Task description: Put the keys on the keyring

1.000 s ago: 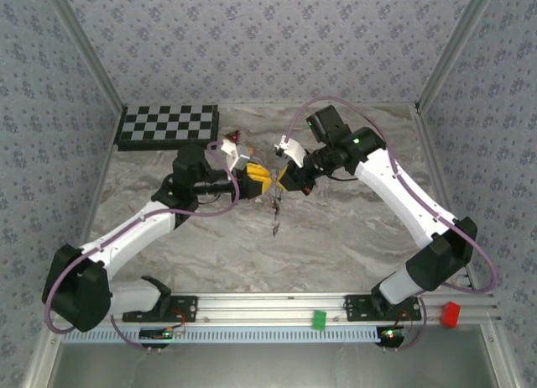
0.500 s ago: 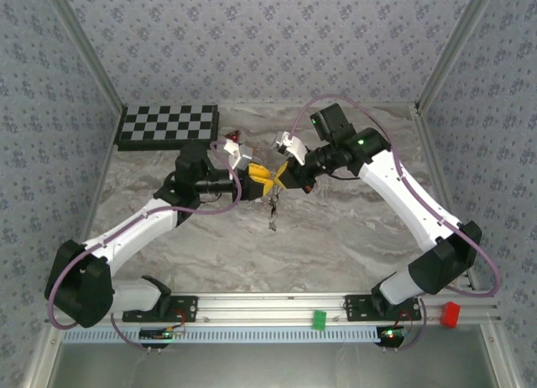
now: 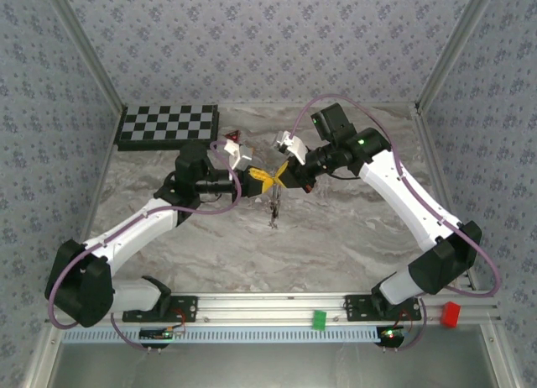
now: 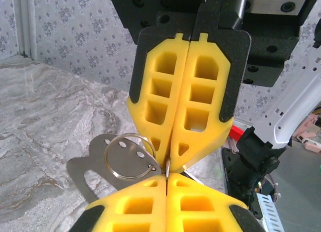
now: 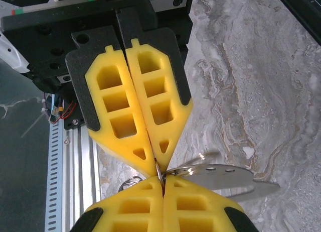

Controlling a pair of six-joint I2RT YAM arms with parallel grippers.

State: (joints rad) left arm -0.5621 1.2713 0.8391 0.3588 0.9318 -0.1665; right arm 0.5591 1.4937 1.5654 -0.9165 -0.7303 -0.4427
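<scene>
As left gripper [image 4: 167,179] nips keyring [image 4: 128,156], right gripper [image 5: 161,185] (likewise)

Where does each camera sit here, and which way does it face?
Top external: above and behind the arms, looking down at the table; left gripper meets right gripper.
Left wrist: on the left arm, facing the right gripper; own fingers at bottom.
Right wrist: on the right arm, facing the left gripper; own fingers at bottom.
Shared: both wrist views show the keyring and metal tag.

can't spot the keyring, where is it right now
Left wrist view: the keyring sits just left of where the left pincer and right pincer meet tip to tip, against a flat metal tag.
</scene>
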